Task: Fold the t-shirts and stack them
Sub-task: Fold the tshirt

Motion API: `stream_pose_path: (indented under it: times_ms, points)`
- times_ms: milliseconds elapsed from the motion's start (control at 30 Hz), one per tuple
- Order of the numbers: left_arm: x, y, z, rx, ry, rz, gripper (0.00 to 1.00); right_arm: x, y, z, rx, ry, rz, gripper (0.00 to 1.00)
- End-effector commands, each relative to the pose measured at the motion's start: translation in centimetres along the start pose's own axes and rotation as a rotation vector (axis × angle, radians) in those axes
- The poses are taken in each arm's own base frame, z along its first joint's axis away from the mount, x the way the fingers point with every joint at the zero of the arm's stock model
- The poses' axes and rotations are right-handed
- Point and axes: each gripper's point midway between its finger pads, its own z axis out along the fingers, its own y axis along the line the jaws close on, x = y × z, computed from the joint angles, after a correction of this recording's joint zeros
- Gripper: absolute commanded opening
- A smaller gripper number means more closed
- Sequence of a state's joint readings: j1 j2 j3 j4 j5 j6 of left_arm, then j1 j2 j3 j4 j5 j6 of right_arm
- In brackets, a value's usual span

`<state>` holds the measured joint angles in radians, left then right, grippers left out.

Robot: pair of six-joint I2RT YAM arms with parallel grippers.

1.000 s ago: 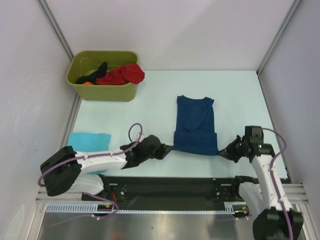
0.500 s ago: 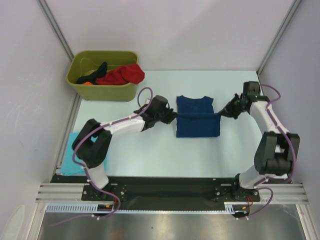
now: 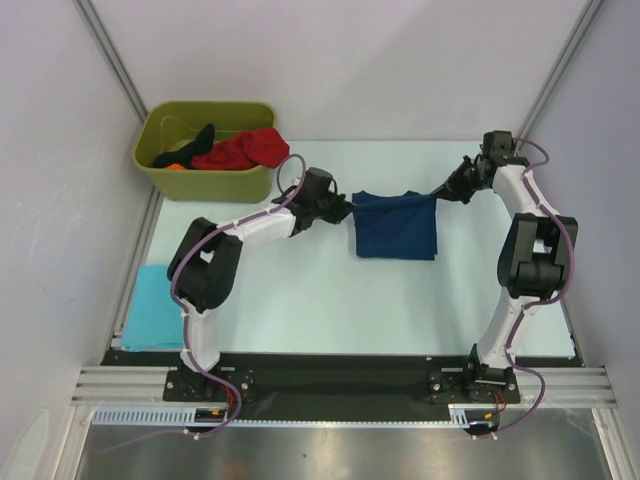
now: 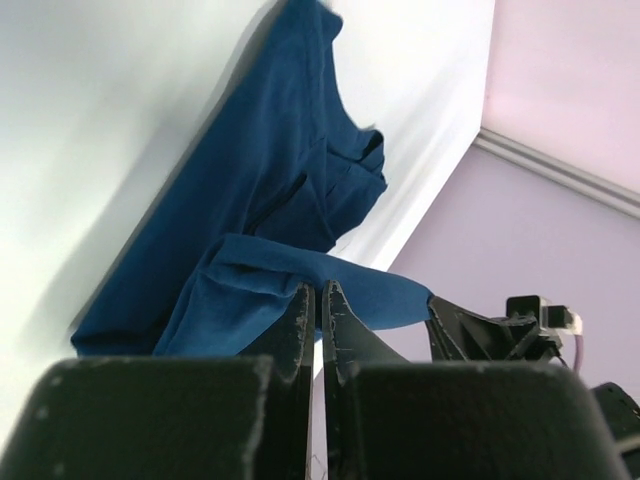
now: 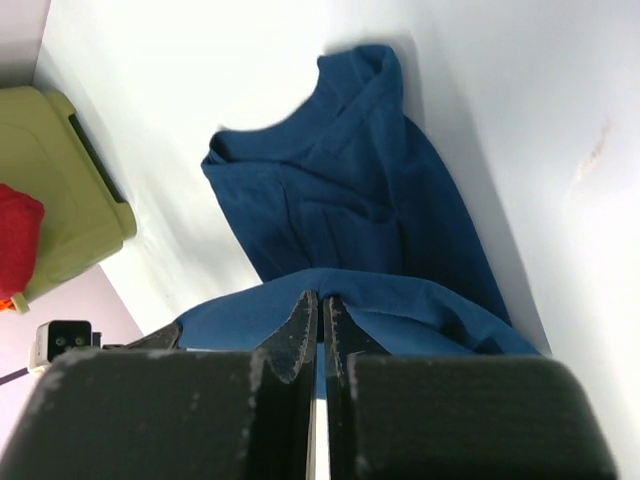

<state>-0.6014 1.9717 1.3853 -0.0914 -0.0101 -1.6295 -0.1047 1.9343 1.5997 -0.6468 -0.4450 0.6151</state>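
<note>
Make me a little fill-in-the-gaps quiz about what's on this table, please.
The t-shirt pinched between the left hand and the right hand is ____ in colour.
The biggest cloth in the green bin is ____.
The folded turquoise t-shirt lies on the robot's ____ side.
Missing words: navy blue; red; left.

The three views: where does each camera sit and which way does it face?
Top external: above and behind the bases, looking down at the table; both arms show.
Left wrist: on the left arm, facing along the left gripper toward the right gripper.
Right wrist: on the right arm, facing past its shut fingers toward the olive bin.
Shared: every view shows the navy t-shirt, pinched by both grippers.
</note>
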Motion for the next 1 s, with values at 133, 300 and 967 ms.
stream_pose_path:
  times_ms: [133, 300, 967]
  points:
    - [-3.1, -1.9, 1.6, 0.053, -0.010, -0.020, 0.00, -2.3, 2.0, 1.4, -0.054, -0.014, -0.028, 0.00]
    - [-4.7, -3.3, 2.5, 0.095, -0.027, -0.025, 0.00, -2.7, 2.8, 2.3, -0.061, -0.004, -0.036, 0.00]
    - [-6.1, -5.0, 7.1, 0.135, 0.036, -0.035, 0.00, -4.8, 2.7, 6.2, -0.090, 0.034, -0.005, 0.00]
